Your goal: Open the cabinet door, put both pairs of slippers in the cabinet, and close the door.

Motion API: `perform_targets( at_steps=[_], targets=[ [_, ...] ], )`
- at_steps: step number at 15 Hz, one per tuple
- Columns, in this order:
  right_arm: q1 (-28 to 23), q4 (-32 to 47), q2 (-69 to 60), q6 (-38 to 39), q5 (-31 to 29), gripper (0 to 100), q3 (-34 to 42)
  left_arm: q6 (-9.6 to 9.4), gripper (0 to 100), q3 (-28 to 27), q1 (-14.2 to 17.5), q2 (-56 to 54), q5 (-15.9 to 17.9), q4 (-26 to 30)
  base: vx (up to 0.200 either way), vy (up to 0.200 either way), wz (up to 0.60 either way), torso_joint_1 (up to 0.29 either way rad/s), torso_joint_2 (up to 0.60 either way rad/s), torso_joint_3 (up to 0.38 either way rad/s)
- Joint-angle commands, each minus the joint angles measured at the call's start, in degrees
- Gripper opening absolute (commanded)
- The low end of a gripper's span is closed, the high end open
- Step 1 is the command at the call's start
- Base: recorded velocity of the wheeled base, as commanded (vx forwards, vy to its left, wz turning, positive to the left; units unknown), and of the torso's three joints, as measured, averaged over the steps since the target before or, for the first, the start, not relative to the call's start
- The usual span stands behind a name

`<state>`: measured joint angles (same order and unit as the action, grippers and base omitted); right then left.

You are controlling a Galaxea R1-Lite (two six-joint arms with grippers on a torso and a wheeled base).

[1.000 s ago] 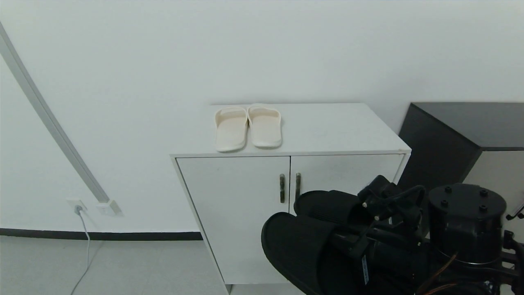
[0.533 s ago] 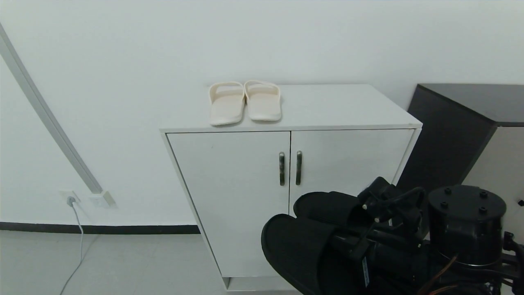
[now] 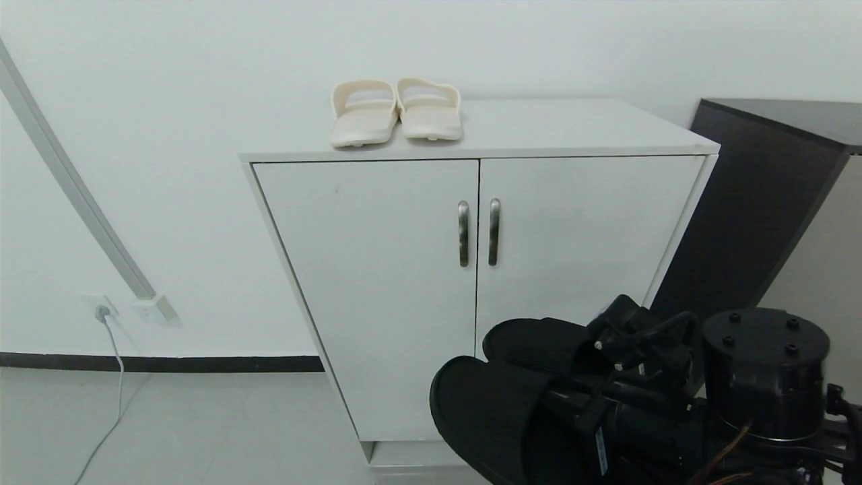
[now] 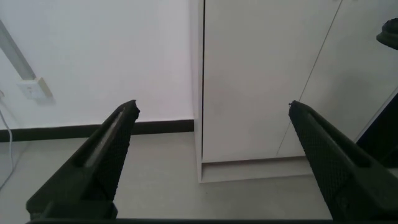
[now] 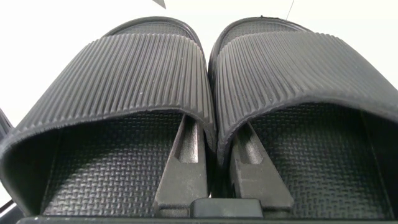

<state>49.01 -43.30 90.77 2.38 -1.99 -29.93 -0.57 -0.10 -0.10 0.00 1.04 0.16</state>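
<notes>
A white cabinet (image 3: 579,128) stands against the wall with both doors shut, its two metal handles (image 3: 463,233) side by side at the middle seam. A cream pair of slippers (image 3: 396,111) lies on its top, toward the left. The black pair of slippers (image 3: 512,391) hangs low in front of the right door. My right gripper (image 5: 216,130) is shut on their two inner walls, pressed together. My left gripper (image 4: 212,107) is open with nothing between its fingers, low down and facing the cabinet's (image 4: 261,81) lower left corner and the floor.
A dark cabinet (image 3: 754,202) stands close on the right of the white one. On the left wall are a slanted grey conduit (image 3: 67,175) and a socket with a cable (image 3: 101,313) running down to the grey floor (image 3: 188,431).
The whole head picture has shifted: the cabinet now sits higher in it and shows more of its front, so the camera has moved. The right gripper still holds the black slippers.
</notes>
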Motion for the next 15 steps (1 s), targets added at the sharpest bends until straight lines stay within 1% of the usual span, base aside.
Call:
perform_targets(
  at_steps=[1,7,9,12,13,14,15],
  targets=[
    [0.0,0.0,0.3,0.0,0.0,0,0.1,0.05,100,0.0,0.0,0.1,0.0,0.0,0.000,0.000,0.00,-0.100,0.45,0.359],
    [0.0,-0.1,0.2,0.0,-0.1,0,0.7,0.05,100,0.0,0.0,0.1,0.0,0.0,0.000,0.000,0.00,-0.049,0.42,0.368],
    [0.0,-0.9,0.2,0.0,-0.1,0,0.7,0.05,100,0.0,0.0,0.1,0.0,0.0,0.000,0.000,0.00,0.002,0.14,0.149],
    [0.0,-2.5,0.3,-1.6,-0.1,0,1.7,-0.39,100,-0.1,-0.4,1.9,0.2,0.2,0.000,0.000,0.00,0.001,0.02,0.019],
    [0.0,-2.8,0.3,-1.6,-0.1,0,1.7,-1.71,100,-0.4,-2.2,5.1,0.5,-0.1,0.000,0.000,0.00,0.000,0.00,0.000],
    [0.0,-2.8,0.3,-1.5,-0.1,0,1.8,-1.18,100,-3.2,-3.6,8.5,0.6,-0.9,0.000,0.000,0.00,0.000,0.00,0.000],
    [-0.1,-2.8,0.3,-1.5,0.0,0,1.9,1.98,100,-8.8,-4.7,14.3,1.1,-1.2,0.000,0.000,0.00,0.000,0.00,0.000]
  ],
)
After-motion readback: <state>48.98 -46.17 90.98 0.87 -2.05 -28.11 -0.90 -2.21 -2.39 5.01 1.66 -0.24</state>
